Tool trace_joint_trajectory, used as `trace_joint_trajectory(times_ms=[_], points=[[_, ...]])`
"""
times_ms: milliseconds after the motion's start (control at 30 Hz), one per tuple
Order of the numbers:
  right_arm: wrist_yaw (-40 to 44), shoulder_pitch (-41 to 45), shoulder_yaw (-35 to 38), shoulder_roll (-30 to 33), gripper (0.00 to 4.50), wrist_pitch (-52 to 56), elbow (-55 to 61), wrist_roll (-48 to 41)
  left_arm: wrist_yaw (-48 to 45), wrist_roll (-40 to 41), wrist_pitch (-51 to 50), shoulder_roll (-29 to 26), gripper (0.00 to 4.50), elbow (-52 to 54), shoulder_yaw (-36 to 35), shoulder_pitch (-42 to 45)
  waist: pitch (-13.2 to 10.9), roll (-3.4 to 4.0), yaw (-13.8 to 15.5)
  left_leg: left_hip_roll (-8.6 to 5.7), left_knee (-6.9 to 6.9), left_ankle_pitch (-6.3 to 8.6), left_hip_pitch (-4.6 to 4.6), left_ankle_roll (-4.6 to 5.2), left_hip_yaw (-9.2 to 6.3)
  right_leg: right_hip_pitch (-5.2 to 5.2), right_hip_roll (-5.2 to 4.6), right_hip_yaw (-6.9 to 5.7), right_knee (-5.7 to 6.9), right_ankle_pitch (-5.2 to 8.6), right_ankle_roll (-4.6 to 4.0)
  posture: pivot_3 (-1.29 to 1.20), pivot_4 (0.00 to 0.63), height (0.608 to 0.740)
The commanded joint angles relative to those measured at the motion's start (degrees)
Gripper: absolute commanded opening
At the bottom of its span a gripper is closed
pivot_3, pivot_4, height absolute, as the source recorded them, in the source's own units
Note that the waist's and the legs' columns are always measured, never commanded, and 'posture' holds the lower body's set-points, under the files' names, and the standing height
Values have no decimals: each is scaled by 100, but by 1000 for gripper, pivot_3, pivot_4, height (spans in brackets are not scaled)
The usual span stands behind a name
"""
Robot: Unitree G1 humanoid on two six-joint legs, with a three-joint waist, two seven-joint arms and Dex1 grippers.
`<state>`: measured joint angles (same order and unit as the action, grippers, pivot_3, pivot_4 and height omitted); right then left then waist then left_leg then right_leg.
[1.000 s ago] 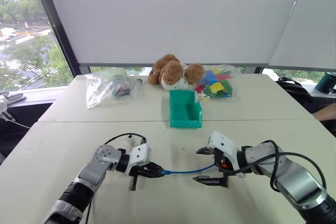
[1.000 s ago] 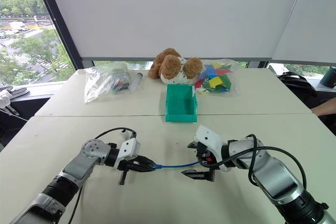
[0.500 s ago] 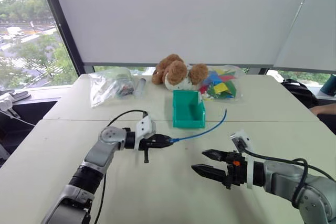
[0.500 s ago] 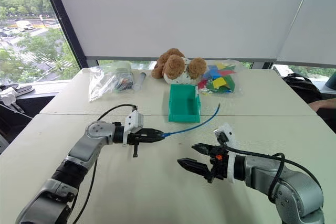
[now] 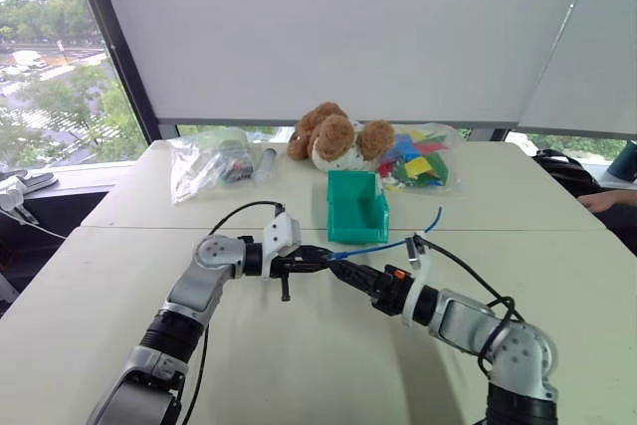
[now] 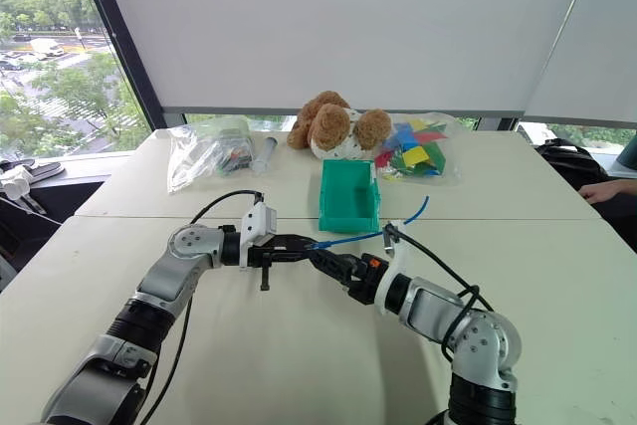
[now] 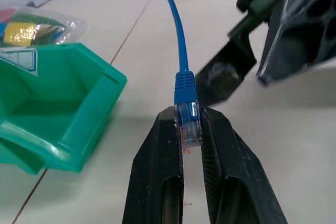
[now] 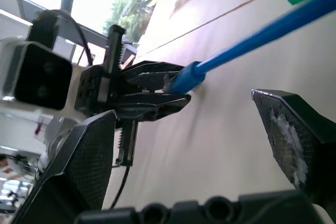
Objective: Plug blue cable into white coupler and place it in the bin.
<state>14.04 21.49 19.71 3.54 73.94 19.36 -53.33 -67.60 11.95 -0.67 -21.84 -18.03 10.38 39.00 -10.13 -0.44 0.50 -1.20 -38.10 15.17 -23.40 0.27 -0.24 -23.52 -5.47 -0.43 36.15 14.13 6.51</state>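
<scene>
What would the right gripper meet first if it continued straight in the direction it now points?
Most likely the blue cable at its plug, which the left gripper holds shut just ahead. The right gripper is open and the plug lies between its fingers' line. Depth is unclear, so the left gripper's tips could come first.

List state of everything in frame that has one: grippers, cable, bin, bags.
left gripper: shut on the blue cable's plug.
right gripper: open, fingers either side of the cable, not gripping.
blue cable: held at one end, free end curving up in the air.
bin: upright on the table, looks empty.
clear bags: lying on the table, contents inside.
</scene>
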Motion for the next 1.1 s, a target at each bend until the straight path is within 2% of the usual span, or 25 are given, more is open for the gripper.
trace_joint_trajectory(times_ms=[33, 333, 400, 467, 667, 833, 967, 1100], points=[[-183, 172, 13, -157, 4500, -168, -30, -265, 31, 43, 116, -18, 8, 179, -72, 17, 0, 0, -7, 0, 0, 0, 0, 0, 0, 0, 0, 0, 0, 0, 0, 0, 150, 740], [-491, 288, -20, -275, 4500, -389, -233, -558, 48, 13, 141, -46, 8, 216, -56, -58, 0, 0, -47, 2, 1, 0, 0, 0, -1, -1, 6, 0, 2, 0, 1, 0, 150, 740], [-519, 282, -51, -265, 3954, -429, -242, -622, 56, 9, 133, -44, 0, 217, -51, -62, 0, 0, -53, 2, 1, 0, 0, 0, -1, -1, 6, 0, 2, 0, 1, 0, 150, 740], [-536, 270, -94, -249, 3212, -460, -248, -671, 63, 0, 129, -38, 0, 218, -40, -63, 0, 0, -70, 2, 1, 0, 0, 0, -1, -1, 6, 0, 2, 0, 1, 0, 150, 740], [-586, 259, -216, -246, 164, -537, -258, -768, 80, -19, 104, -36, 0, 262, -17, -67, 0, 0, -126, 3, 4, 0, 0, 0, -2, -2, 7, 0, 1, 0, 1, 0, 150, 740], [-640, 287, -313, -216, 69, -582, -259, -784, 142, 59, -131, -68, 0, 434, -53, -93, 0, 1, -128, 5, 7, 0, 0, 0, -2, -3, 10, 1, 2, 0, 1, 0, 150, 740], [-677, 374, -334, -109, 0, -606, -183, -849, 80, 366, -768, -309, 1852, 777, -228, -221, -1, 1, -138, 6, 7, 0, 0, 0, -2, -4, 10, 2, 2, 0, 1, 0, 150, 740], [-584, 582, -432, 194, 0, -655, -68, -883, 52, 552, -1271, -879, 3894, 1113, -523, -371, -2, 4, -146, 7, 11, 0, 0, 0, -2, -7, 10, 2, 1, 1, 1, 0, 150, 740]])
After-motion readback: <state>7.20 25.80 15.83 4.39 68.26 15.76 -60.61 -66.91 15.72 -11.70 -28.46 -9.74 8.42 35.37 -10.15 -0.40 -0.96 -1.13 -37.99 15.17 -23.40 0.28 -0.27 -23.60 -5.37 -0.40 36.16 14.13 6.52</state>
